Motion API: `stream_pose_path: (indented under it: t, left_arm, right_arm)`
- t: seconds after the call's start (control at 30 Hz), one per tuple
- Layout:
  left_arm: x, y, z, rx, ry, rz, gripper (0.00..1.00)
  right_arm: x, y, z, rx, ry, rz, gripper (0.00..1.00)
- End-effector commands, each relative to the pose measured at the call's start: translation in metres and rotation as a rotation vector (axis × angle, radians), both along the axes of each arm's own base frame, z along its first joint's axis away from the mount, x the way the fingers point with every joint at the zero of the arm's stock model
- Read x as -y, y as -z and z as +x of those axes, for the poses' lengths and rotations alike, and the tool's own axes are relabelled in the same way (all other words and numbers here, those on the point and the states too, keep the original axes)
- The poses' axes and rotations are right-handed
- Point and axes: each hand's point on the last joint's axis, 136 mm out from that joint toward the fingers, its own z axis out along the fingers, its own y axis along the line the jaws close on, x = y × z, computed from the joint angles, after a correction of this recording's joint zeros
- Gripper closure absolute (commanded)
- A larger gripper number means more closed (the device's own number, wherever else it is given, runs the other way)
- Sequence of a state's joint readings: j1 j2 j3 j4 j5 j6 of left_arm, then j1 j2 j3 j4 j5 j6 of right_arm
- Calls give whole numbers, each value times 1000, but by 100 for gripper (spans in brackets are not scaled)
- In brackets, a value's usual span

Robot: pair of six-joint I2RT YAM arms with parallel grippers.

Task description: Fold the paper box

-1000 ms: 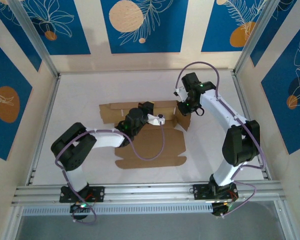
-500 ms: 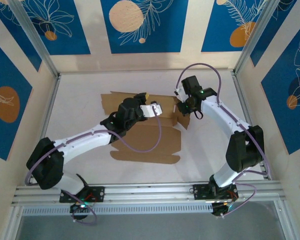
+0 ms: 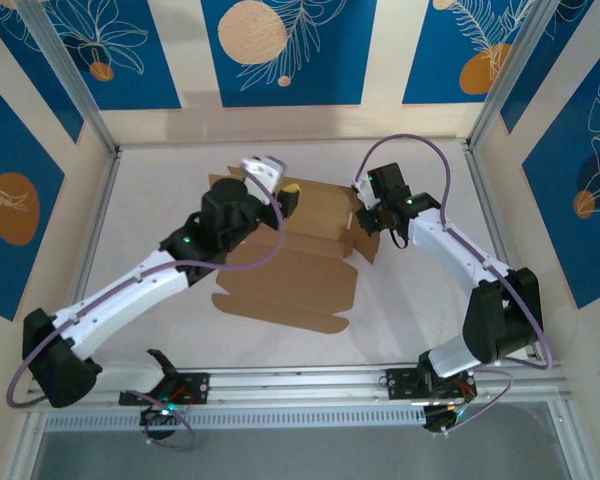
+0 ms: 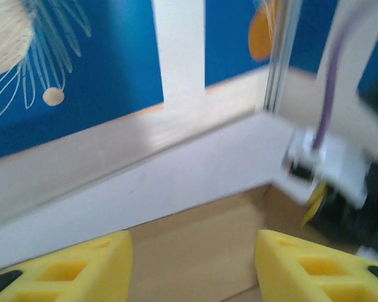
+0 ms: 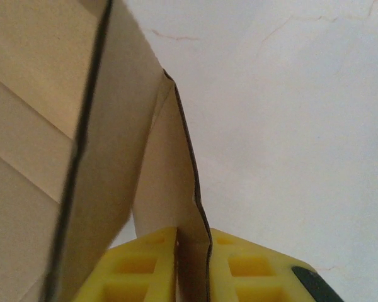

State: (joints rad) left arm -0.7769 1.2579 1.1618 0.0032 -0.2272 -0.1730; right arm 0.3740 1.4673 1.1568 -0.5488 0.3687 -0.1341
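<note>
The paper box [image 3: 290,272] is a brown cardboard sheet lying mostly flat mid-table, with its right flap [image 3: 365,238] standing up. My right gripper [image 3: 368,214] is shut on that flap; in the right wrist view its yellow fingers [image 5: 145,267] pinch the cardboard edge [image 5: 194,251] between them. My left gripper [image 3: 286,190] hovers over the box's far edge. Seen from the left wrist, its jaws are open [image 4: 193,251] with nothing between them, and bare cardboard [image 4: 201,217] lies below. The right gripper's blurred body [image 4: 331,182] shows beyond it.
The white table [image 3: 150,220] is ringed by low walls with blue patterned panels [image 3: 280,50]. Aluminium posts stand at the back corners, and a rail [image 3: 300,385] runs along the near edge by both arm bases.
My left arm has stretched toward the back, lifting off the middle of the box, and its gripper has opened. The sheet slid slightly left. The right gripper kept its hold on the flap.
</note>
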Motion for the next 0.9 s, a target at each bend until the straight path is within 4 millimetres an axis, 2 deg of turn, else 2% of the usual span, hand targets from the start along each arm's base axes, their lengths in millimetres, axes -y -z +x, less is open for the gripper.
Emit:
stream_pose_path:
  t: [0.0,0.13,0.23,0.33,0.5,0.7,0.87]
  left_arm:
    - [-9,33,6,-432,-141,-454,41]
    - [-20,64,20,-750,-288,-800,30]
    - [-25,91,25,-939,-434,-843,25]
    - [-25,110,27,-1050,-527,-831,22]
    - [-35,117,41,-1003,-595,-900,17]
    - [-60,132,60,-967,-693,-987,22]
    - [-65,129,85,-928,-695,-1051,21]
  right_arm:
    - [-3,-25,8,144,-3,-13,82]
    - [-5,-29,6,193,-12,-37,82]
    - [-7,-31,5,220,-20,-43,83]
    - [-9,-31,3,228,-28,-41,83]
    - [-11,-29,0,229,-40,-50,84]
    - [-11,-30,-3,234,-51,-48,85]
    - [-15,-31,-6,235,-68,-43,86]
